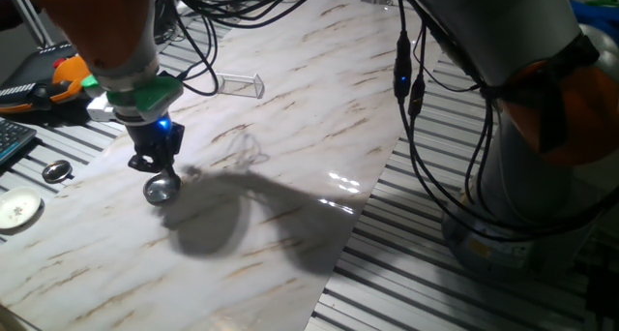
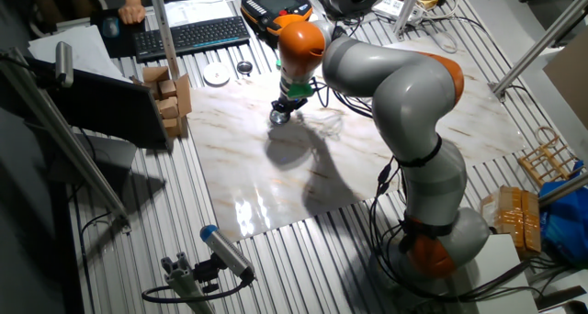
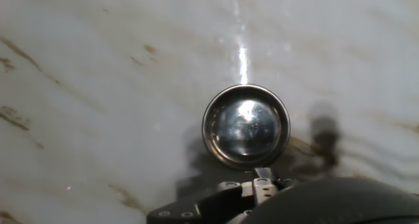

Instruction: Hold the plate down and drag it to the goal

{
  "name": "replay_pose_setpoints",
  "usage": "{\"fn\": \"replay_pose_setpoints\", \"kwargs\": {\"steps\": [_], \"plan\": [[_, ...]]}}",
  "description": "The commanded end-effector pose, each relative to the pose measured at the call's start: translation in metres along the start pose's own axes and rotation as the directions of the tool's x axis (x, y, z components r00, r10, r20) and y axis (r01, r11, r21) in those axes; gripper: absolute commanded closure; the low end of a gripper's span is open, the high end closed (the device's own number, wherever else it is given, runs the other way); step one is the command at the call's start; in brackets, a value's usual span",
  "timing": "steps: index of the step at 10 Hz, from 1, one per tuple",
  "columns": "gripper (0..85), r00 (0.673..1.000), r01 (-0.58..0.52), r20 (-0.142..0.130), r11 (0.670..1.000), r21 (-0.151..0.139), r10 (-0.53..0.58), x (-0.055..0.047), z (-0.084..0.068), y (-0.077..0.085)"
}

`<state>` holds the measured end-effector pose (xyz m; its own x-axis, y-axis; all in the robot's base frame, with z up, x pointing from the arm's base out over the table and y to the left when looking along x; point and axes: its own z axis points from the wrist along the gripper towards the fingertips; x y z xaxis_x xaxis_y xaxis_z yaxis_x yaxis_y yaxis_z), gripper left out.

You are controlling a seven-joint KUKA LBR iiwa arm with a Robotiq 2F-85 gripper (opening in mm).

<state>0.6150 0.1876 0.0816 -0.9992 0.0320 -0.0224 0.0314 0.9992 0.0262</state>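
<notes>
The plate (image 1: 162, 188) sits on the marble board (image 1: 290, 128), near the board's edge that faces the keyboard (image 2: 191, 34). The gripper (image 1: 155, 163) hangs directly over it; its fingers are together. The hand view alone shows the plate's (image 3: 246, 126) shiny bowl and raised rim, whole and uncovered. One fixed view alone shows the goal (image 1: 239, 82), a clear bracket farther along the board, well apart from the plate. The other fixed view shows the white disc (image 2: 217, 73) beside the keyboard.
</notes>
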Motion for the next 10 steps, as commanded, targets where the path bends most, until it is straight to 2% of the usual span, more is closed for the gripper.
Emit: {"fn": "replay_pose_setpoints", "kwargs": {"steps": [1,8,10], "plan": [[85.0,1.0,0.001,0.002,1.0,-0.001,-0.001,-0.002,0.002,0.0],[85.0,1.0,0.007,0.008,1.0,0.001,-0.007,-0.011,0.008,-0.009],[85.0,1.0,-0.022,0.005,1.0,-0.015,0.022,-0.011,0.008,-0.009]]}}
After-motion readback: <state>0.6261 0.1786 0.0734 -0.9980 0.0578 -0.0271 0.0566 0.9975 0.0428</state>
